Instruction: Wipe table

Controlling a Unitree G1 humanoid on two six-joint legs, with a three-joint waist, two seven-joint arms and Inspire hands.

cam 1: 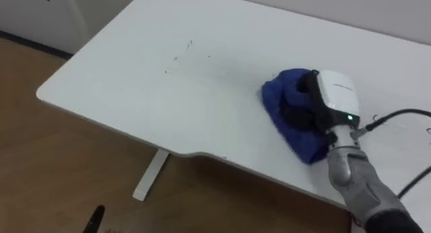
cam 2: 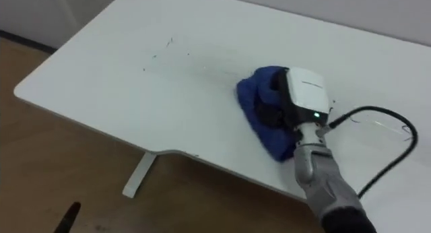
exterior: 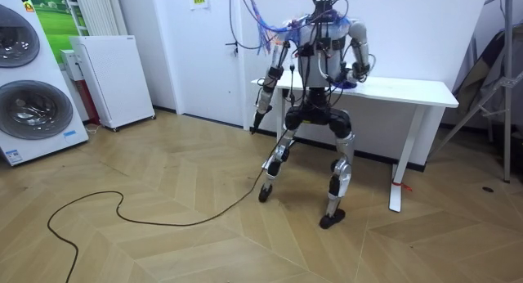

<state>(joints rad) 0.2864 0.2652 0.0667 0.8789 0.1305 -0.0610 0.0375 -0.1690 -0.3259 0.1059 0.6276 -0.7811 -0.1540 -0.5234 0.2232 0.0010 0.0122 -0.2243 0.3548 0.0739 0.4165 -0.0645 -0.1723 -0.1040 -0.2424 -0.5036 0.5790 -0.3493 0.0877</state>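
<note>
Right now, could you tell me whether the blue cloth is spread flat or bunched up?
Bunched up: the blue cloth lies in a rumpled, folded heap under the right hand on the white table.

right hand (cam 1: 335, 93) sunk in cloth (cam 1: 277, 102), table (cam 1: 202, 105) cropped

White table (cam 1: 121, 78) — bunched blue cloth (cam 1: 276, 105) on it, faint marks (cam 1: 185, 54) leftward

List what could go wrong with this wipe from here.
The blue cloth under the right hand is bunched up, so it may cover little of the table per stroke. It sits near the front edge and could be dragged off. The faint marks lie well to its left and might be missed.
</note>
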